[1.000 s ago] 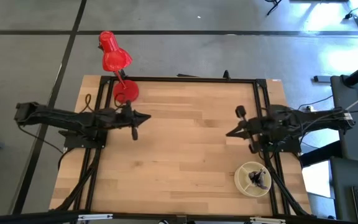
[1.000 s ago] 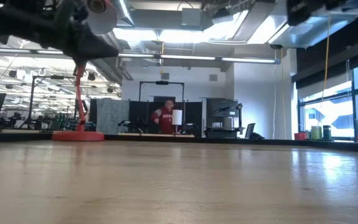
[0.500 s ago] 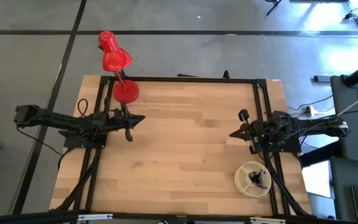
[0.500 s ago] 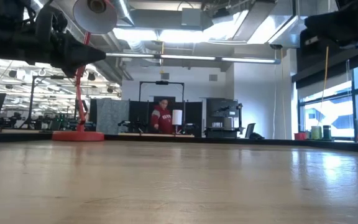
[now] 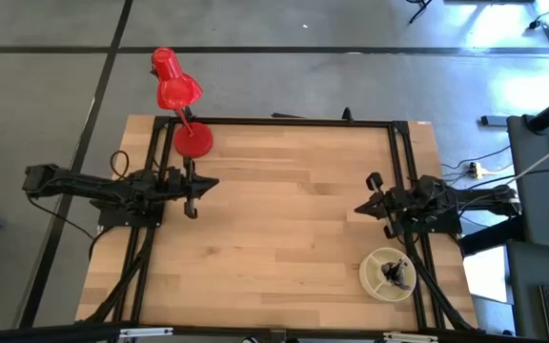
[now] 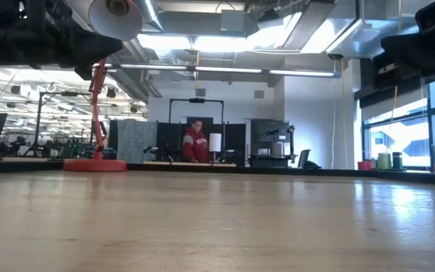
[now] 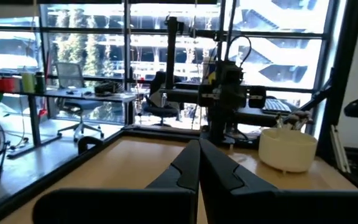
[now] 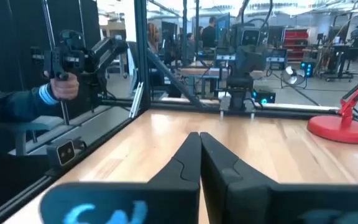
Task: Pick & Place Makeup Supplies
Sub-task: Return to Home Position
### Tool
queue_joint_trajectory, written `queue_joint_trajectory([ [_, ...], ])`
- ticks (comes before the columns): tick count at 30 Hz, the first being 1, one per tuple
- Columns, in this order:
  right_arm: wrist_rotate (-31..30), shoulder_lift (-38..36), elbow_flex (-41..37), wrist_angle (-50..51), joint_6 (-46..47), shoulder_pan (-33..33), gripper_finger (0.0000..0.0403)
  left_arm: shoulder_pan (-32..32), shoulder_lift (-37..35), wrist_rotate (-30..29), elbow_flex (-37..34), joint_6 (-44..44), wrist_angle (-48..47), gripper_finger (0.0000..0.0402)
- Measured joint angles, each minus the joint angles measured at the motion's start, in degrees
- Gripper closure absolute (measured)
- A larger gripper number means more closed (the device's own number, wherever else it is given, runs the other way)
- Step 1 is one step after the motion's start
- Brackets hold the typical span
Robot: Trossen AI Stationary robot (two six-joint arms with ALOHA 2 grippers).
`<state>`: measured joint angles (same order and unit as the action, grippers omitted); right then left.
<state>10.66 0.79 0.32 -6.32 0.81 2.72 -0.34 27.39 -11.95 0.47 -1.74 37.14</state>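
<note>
Brushes (image 5: pixel 399 275) show as a dark bunch to one side of the round cream organizer (image 5: pixel 374 278). It sits at the table (image 5: pixel 284 238) corner on the right arm's side, just beside that arm's base, and the high view shows none loose on the wood. Over the left half of the table, near the red lamp (image 5: pixel 174 88), the left gripper (image 7: pixel 199 148) hangs with its fingers pressed flat together and nothing between them. Across the way, the right gripper (image 8: pixel 199 138) is clenched on nothing too, apart from the organizer. As for handling, these look like featherweight, stiff little sticks with smooth round handles. I'd expect one to roll on the wood and to slip or swivel in a slack pinch. The lighter tips look soft and would likely splay if squeezed, so the place to take hold is across the handle, about the middle, never the tip. Packed together as they are, lifting one may drag its neighbours. The organizer looks light enough to shift if nudged. Whether the sticks stand upright or lean, I cannot tell.
</note>
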Motion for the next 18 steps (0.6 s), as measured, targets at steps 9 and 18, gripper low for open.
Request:
queue_joint_trajectory([
  [9, -0.8, -0.6, 0.0, 1.9, -0.1, 0.0, 0.0401, 0.0, -0.4, 2.9, 0.0, 2.2, -4.1, 0.04],
  [18, -1.5, -0.6, 0.1, 0.2, -1.2, 0.0, 0.0401, -0.7, 3.1, 3.2, 0.0, 0.4, -5.3, 0.04],
])
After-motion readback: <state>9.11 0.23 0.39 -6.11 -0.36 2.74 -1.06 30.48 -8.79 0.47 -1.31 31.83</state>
